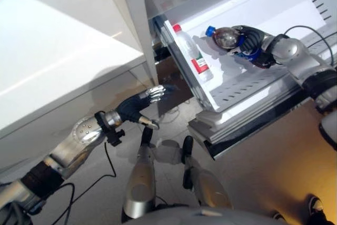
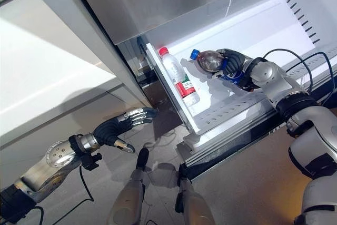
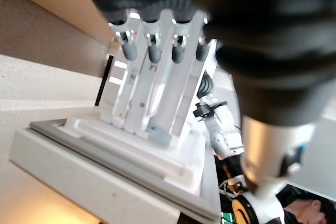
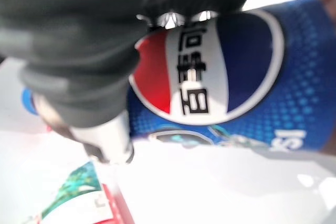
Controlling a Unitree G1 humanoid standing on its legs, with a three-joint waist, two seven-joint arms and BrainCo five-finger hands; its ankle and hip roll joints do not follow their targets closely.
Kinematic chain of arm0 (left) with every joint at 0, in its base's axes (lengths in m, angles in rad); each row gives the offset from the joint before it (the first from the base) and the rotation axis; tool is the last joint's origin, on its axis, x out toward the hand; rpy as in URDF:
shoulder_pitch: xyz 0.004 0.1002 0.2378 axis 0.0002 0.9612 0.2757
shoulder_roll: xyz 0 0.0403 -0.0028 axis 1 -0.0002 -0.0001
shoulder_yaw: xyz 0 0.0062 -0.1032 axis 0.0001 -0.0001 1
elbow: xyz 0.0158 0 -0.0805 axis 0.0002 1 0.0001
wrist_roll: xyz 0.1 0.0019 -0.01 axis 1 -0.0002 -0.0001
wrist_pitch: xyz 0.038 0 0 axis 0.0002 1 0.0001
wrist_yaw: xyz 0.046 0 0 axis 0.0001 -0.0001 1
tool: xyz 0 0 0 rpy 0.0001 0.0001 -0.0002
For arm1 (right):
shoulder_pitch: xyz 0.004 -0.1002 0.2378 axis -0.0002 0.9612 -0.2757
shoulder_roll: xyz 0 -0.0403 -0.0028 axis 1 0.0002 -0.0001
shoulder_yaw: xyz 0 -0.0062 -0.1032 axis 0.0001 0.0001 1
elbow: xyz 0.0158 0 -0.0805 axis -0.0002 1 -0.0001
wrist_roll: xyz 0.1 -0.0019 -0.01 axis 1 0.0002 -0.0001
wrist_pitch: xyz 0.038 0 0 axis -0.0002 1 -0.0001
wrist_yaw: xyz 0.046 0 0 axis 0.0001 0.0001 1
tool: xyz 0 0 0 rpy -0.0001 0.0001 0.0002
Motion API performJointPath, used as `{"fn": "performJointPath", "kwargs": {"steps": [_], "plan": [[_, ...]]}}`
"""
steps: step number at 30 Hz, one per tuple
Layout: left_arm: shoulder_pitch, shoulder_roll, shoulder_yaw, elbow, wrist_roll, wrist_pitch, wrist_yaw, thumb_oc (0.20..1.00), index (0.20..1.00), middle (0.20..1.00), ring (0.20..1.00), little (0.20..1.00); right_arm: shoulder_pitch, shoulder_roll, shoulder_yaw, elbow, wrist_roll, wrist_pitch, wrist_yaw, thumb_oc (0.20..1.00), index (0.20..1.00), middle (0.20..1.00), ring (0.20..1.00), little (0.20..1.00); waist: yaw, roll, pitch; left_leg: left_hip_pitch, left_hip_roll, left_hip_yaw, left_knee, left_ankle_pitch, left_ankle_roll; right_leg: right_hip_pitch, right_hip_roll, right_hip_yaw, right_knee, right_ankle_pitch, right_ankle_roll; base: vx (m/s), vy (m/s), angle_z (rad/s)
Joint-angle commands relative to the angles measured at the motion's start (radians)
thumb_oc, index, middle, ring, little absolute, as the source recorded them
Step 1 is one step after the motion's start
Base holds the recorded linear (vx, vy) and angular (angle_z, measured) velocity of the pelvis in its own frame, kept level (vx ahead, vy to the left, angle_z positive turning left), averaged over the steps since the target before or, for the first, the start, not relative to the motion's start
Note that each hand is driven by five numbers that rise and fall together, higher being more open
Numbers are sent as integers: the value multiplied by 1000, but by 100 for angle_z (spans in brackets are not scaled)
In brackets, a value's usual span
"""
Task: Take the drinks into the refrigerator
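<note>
A dark cola bottle (image 1: 226, 38) with a blue cap and blue label (image 4: 231, 87) lies tilted inside the open refrigerator (image 2: 247, 30), and my right hand (image 2: 235, 66) is shut on it just above the white perforated shelf (image 1: 247, 85). To its left on the same shelf lies a clear bottle (image 2: 179, 80) with a red cap and a red-and-green label (image 4: 79, 203). My left hand (image 1: 139, 105) hangs open and holds nothing, low in front of the fridge, with its fingers (image 3: 157, 51) straight.
A white counter (image 1: 58, 51) stands on the left, close beside my left arm. The shelf's front lip (image 2: 221, 140) and the fridge's lower ledge jut out toward me. A beige floor (image 1: 274, 156) lies below.
</note>
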Motion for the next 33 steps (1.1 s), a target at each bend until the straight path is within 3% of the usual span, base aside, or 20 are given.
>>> {"fn": "performJointPath", "kwargs": {"steps": [1, 10, 12, 33], "plan": [[41, -6, 37, -115, 15, -49, -1, 1000, 1000, 1000, 1000, 1000, -165, -15, -41, 50, 2, -29, -39, 200, 200, 200, 200, 200, 7, -14, -9, -6, -25, -15, 7, -7, 59, -93, -27, -12, 166, -39, 51, 0, 0, 0], [39, 3, 37, -121, 16, -47, -1, 1000, 1000, 1000, 1000, 1000, -178, -10, -29, 54, -4, -28, -38, 200, 200, 200, 200, 200, 5, -19, -9, -8, -24, -14, 7, -7, 59, -98, -25, -10, 166, -37, 50, 0, 0, 0], [40, 3, 37, -121, 16, -48, 0, 1000, 1000, 1000, 1000, 1000, -181, -7, -28, 60, -7, -28, -41, 1000, 1000, 1000, 1000, 1000, 5, -20, -9, -9, -25, -13, 9, -7, 59, -99, -25, -9, 166, -36, 50, 0, 0, 0], [37, 12, 40, -127, 19, -45, 7, 1000, 1000, 1000, 1000, 1000, -185, 17, -33, 59, -21, -23, -51, 1000, 1000, 1000, 1000, 1000, 3, -22, -6, -12, -25, -10, 8, -5, 60, -108, -24, -10, 173, -34, 50, 0, 0, 0]]}}
